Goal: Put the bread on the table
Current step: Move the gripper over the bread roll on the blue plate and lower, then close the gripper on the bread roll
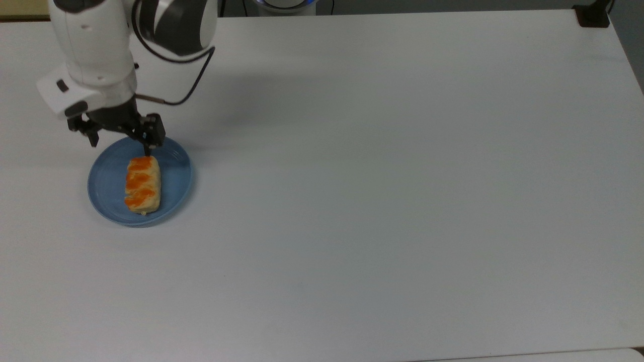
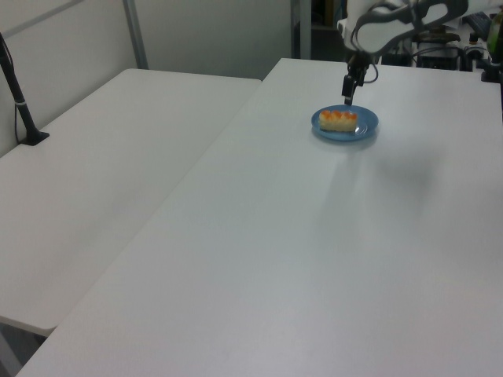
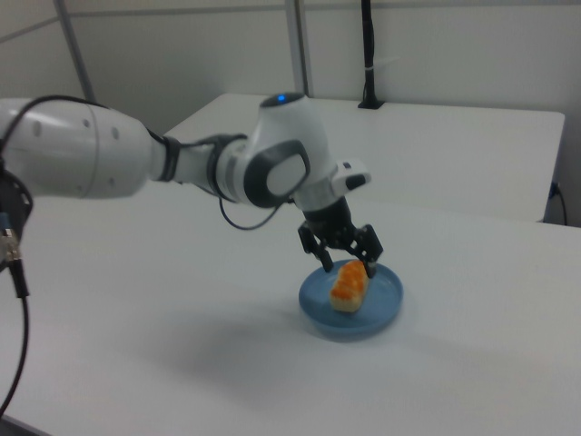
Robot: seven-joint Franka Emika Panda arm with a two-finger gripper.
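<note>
White and matte, the large rectangular table [image 1: 382, 166] fills almost all of the top view; a second white tabletop [image 2: 110, 157] adjoins it on the left view's left, with grey partition walls behind.

Over the table reaches the white, round-jointed Franka arm [image 3: 136, 163], coming in from the top view's upper left and bending down at the wrist so that the black two-finger gripper [image 1: 121, 142] points at the surface. Its fingers are spread apart with nothing between them. In the top view the gripper hangs over the far rim of the round blue plate [image 1: 173, 173], just beyond one end of the bun; the right view shows it close above that end, not yet touching it as far as I can judge.

On the plate lies the small oblong pale-yellow bread [image 1: 143, 184] with orange glazed patches on top, resting flat near the plate's middle, its long side running up and down in the top view.

The step in hand reads as the approach to the grasp: the bread is not yet picked up and nothing of the transfer is done. The next move calls for bringing the open fingers over the bun's middle, straddling its narrow width, lowering, closing gently on what is probably a soft object, then lifting clear of the plate's rim and setting it on bare table beside the plate.
</note>
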